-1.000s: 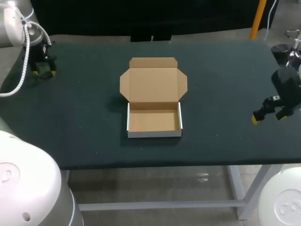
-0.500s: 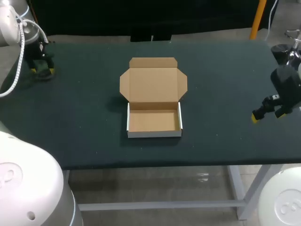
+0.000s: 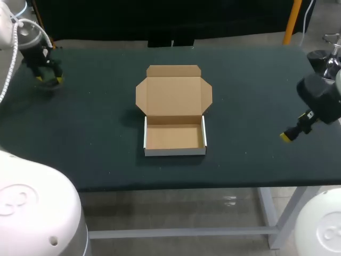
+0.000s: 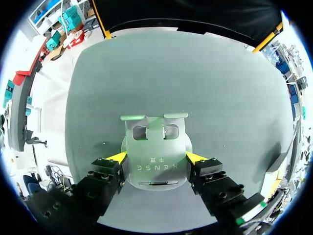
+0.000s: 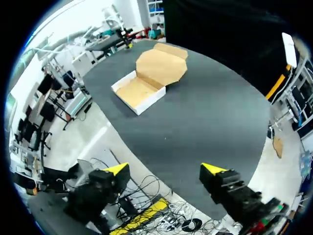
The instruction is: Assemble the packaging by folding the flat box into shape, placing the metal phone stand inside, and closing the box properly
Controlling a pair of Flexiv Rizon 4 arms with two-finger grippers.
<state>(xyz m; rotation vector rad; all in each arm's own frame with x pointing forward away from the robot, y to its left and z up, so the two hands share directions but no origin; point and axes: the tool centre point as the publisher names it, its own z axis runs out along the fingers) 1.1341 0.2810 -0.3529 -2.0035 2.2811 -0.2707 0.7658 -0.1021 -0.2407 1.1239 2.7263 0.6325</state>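
The cardboard box sat at the middle of the dark table, already folded into a shallow tray. Its lid lay open and flat on the far side with the side flaps spread, which left the tray's mouth free to receive its contents. The tray was empty. The metal phone stand was well apart from it, at the table's far left corner. It was clasped flat between the yellow tips of the left gripper, one finger against each side edge, probably to hold the plate level for the carry over to the box. Whether the stand was clear of the tabletop could not be made out. The right gripper hung at the right side, by the table's near edge, fingers spread wide with nothing between them. It was apparently parked out of the way, yet within reach of the lid for closing. Placing the stand and closing the box were not yet done.
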